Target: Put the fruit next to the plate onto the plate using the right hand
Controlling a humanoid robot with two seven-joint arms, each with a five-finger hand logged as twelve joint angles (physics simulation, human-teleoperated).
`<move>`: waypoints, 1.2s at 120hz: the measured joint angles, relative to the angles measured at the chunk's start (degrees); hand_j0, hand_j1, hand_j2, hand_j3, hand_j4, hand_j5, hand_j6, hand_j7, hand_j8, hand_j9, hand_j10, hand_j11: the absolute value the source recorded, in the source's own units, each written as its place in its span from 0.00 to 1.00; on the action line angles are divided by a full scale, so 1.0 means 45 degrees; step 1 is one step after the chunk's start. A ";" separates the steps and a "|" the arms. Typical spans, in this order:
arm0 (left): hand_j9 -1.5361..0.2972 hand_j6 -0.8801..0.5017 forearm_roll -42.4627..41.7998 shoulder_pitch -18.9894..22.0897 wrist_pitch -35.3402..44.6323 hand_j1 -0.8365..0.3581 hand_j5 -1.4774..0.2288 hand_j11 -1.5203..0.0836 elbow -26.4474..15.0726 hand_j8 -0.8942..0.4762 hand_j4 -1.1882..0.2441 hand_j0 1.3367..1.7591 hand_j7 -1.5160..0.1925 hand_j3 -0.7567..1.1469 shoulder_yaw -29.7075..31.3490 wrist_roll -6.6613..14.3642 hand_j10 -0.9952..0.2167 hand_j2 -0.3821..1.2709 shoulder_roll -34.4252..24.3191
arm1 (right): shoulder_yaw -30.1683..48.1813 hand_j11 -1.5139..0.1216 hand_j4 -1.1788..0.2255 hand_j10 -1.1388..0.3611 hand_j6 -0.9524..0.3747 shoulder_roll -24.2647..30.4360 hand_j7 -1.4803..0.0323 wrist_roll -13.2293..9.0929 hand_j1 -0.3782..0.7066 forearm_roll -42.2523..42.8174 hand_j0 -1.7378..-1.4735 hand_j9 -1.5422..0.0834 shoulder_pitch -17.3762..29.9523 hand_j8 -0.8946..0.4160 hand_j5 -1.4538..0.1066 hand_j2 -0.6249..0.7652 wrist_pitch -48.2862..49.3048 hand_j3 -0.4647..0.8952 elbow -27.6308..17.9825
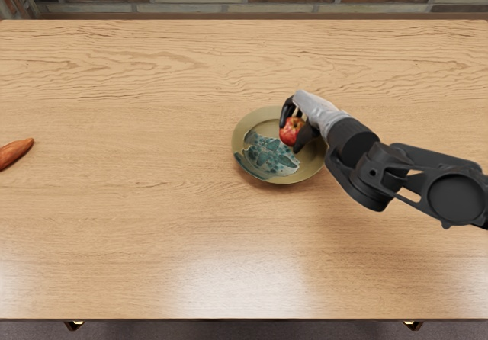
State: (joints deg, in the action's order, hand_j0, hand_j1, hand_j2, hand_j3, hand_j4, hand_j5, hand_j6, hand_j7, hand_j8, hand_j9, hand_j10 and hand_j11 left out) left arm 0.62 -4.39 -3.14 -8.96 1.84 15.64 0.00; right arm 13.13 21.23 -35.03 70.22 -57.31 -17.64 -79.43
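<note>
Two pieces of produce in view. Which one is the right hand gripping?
The red apple, clasped in the right hand over the plate. The orange tapered vegetable lies alone at the picture's left edge.

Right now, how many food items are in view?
2. A red apple is gripped in the right hand over the plate, toward its upper right. An orange-brown item lies at the left edge of the table, partly cut off by the frame.

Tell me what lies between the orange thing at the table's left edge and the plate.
Nothing: the head view shows only bare tabletop between the orange thing and the plate.
</note>
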 joint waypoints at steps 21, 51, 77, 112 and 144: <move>0.83 0.63 0.0000 0.0000 0.0000 0.98 0.86 0.94 0.0000 0.65 0.82 0.76 0.88 0.40 0.0000 0.0000 0.81 0.23 0.0000 | -0.0014 0.23 0.29 0.38 0.42 -0.0055 0.27 0.0000 0.64 -0.0009 0.32 0.24 0.0077 0.45 0.17 0.80 -0.0005 0.34 0.0110; 0.83 0.63 0.0000 0.0000 0.0002 0.98 0.86 0.94 0.0000 0.65 0.82 0.76 0.88 0.40 0.0000 0.0000 0.81 0.23 0.0000 | 0.0129 0.60 0.58 0.57 0.56 -0.0259 0.65 0.0006 0.33 -0.0076 0.31 0.62 0.0190 0.55 0.58 0.62 -0.0207 0.34 0.0228; 0.83 0.63 0.0000 0.0000 0.0001 0.98 0.86 0.94 0.0000 0.65 0.82 0.76 0.88 0.40 0.0000 0.0000 0.81 0.23 0.0000 | 0.0453 0.81 0.75 0.69 0.66 0.0035 0.86 0.0007 0.13 -0.0210 0.30 0.83 0.0059 0.63 0.81 0.51 -0.0214 0.34 -0.0277; 0.83 0.63 0.0000 0.0000 0.0003 0.98 0.86 0.94 0.0000 0.65 0.82 0.76 0.88 0.40 0.0000 0.0000 0.81 0.23 0.0000 | 0.1446 0.90 0.82 0.74 0.70 0.1398 0.95 0.0007 0.05 -0.1079 0.30 0.92 0.0040 0.67 0.90 0.46 0.0280 0.34 -0.1682; 0.83 0.63 0.0000 0.0000 -0.0001 0.98 0.86 0.94 0.0000 0.65 0.82 0.76 0.88 0.40 0.0000 0.0000 0.81 0.23 0.0000 | 0.4542 0.92 0.83 0.75 0.71 0.3996 0.97 0.0007 0.03 -0.6595 0.30 0.94 0.0175 0.68 0.92 0.45 0.5477 0.34 -0.2132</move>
State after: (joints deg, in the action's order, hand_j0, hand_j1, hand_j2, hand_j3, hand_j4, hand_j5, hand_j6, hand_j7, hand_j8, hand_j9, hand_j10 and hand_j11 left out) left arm 0.61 -4.39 -3.14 -8.97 1.84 15.64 0.00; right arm 33.57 39.21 -35.00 40.54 -56.52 7.00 -89.02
